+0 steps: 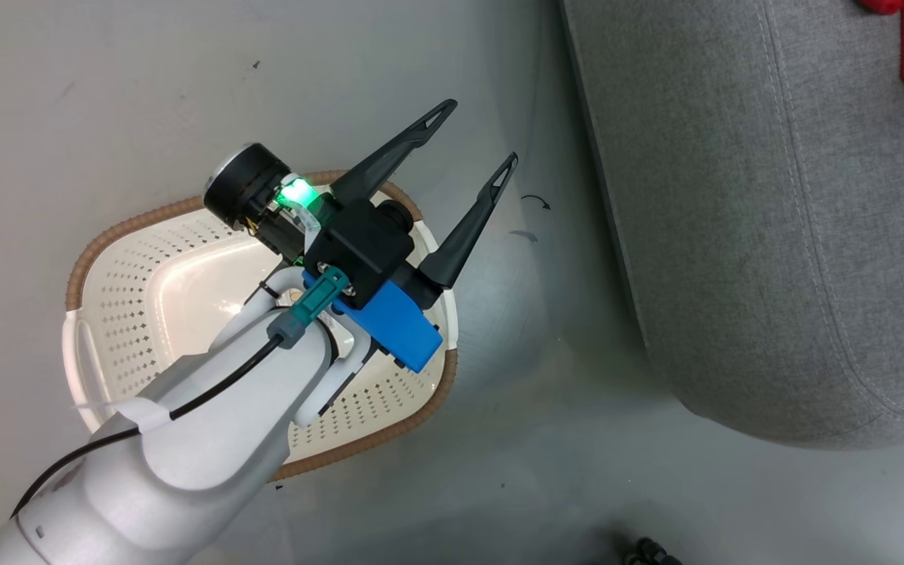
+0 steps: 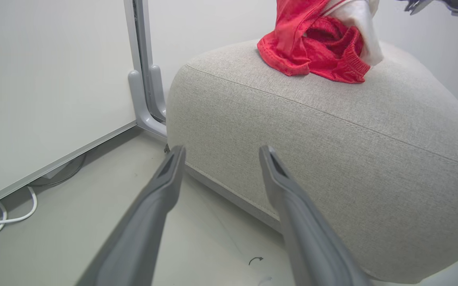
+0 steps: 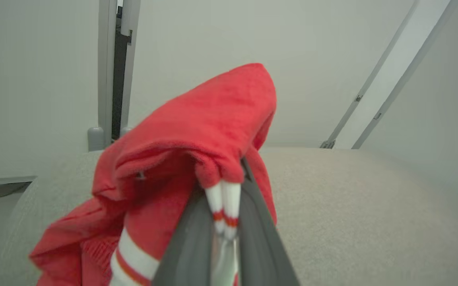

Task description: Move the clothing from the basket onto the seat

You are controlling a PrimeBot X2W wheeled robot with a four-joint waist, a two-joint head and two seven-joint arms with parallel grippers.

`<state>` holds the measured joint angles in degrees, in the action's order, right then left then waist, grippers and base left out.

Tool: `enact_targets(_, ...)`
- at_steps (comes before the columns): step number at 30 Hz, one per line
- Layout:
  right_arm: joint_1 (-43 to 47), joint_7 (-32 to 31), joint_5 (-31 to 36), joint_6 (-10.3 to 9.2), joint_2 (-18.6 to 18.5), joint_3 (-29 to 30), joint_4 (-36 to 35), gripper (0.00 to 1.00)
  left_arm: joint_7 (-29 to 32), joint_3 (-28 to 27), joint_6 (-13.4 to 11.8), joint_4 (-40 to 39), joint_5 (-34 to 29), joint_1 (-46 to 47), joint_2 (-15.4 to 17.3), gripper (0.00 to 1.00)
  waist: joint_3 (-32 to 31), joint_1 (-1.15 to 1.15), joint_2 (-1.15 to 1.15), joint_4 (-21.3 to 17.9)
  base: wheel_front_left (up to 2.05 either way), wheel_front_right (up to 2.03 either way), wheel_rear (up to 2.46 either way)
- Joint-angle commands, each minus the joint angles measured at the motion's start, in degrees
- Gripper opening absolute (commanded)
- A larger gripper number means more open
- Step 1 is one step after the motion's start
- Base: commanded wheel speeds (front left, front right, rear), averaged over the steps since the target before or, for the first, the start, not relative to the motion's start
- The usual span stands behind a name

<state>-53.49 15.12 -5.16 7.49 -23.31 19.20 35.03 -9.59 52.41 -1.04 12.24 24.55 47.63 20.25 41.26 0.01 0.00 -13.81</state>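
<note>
Premises read as a lab mock-up of a living room; bare pale grey floor [image 1: 107,78]; plain white partition panels [image 2: 46,79] set in a grey metal post [image 2: 143,59]; loose white cables [image 2: 10,219] trail along the panel foot; furnishings noted: grey upholstered seat [image 2: 332,139], laundry basket [image 1: 130,298] (domestic props on an otherwise technical floor)

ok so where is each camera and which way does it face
Head: up high, looking down on basket, floor and seat edge; left arm and open left gripper show.
Left wrist: low, facing the seat's side and clothing on it; its open fingers show.
Right wrist: above the seat, facing the wall; right gripper, shut on clothing.
Shared: all three show seat and clothing.
</note>
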Motion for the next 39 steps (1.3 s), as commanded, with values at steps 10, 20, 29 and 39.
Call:
enact_targets(10, 4.71, 0.03, -1.50, 0.01, 2.04, -0.71, 4.58, 0.90, -1.18, 0.03, -0.44, 1.00, 0.76, 0.09, -0.24, 1.00, -2.31, -0.01, 0.00, 0.18, 0.00, 0.00, 0.00)
enact_targets(20, 12.57, 0.03, -2.15, 0.01, 0.97, -3.29, 4.01, 1.00, -3.98, -0.47, -1.01, 3.83, 2.82, -3.82, -1.77, 1.00, -10.58, -0.01, 0.00, 0.54, 0.00, 0.00, 0.00)
enact_targets(29, 23.88, 0.03, -2.00, 0.02, 3.70, -5.79, -3.86, 1.00, -5.63, -4.48, -2.80, 5.85, 5.47, -12.02, -2.12, 1.00, -21.11, -0.01, 0.00, 1.84, 0.00, 0.00, 0.00)
enact_targets(39, 34.89, 0.03, -3.12, 0.02, 9.83, -9.13, -14.18, 1.00, -5.66, -16.41, -3.78, 1.80, 3.68, -25.04, -2.44, 1.00, -30.84, -0.01, 0.00, 6.26, 0.00, 0.00, 0.00)
